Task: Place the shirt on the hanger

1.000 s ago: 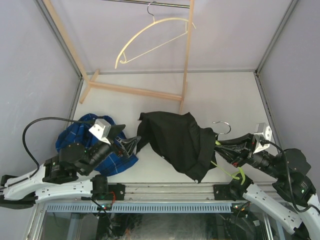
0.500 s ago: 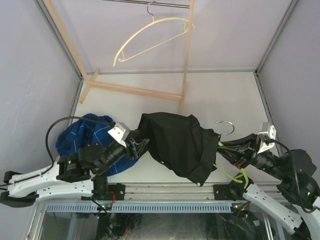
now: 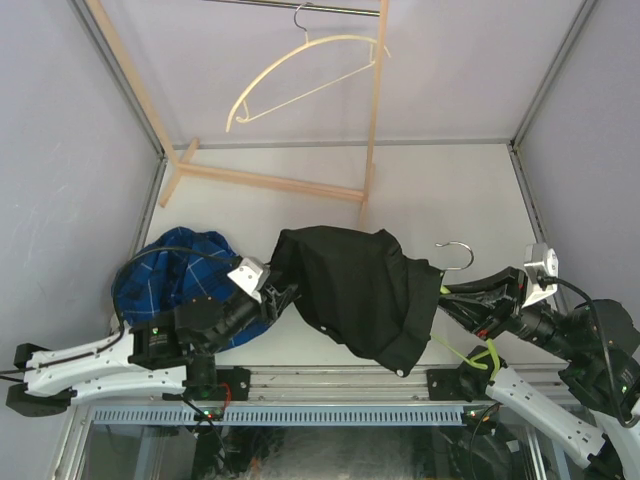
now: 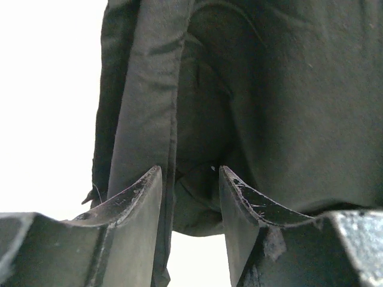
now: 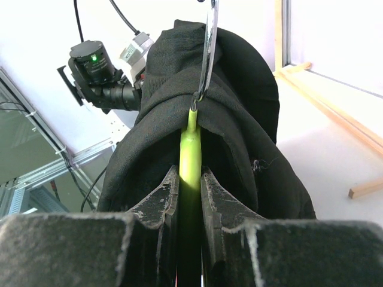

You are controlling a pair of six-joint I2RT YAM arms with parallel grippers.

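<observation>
Right gripper [image 5: 190,179] clamps the hanger [image 5: 190,149] under the shirt [image 3: 350,285]; left gripper [image 4: 190,173] at its edge, grip unclear

Top external: high, from the near edge, looking down over the whole tabletop [image 3: 450,190]. Left wrist: very close, facing the shirt [image 4: 269,89]. Right wrist: close, facing the same shirt from the opposite side.
</observation>
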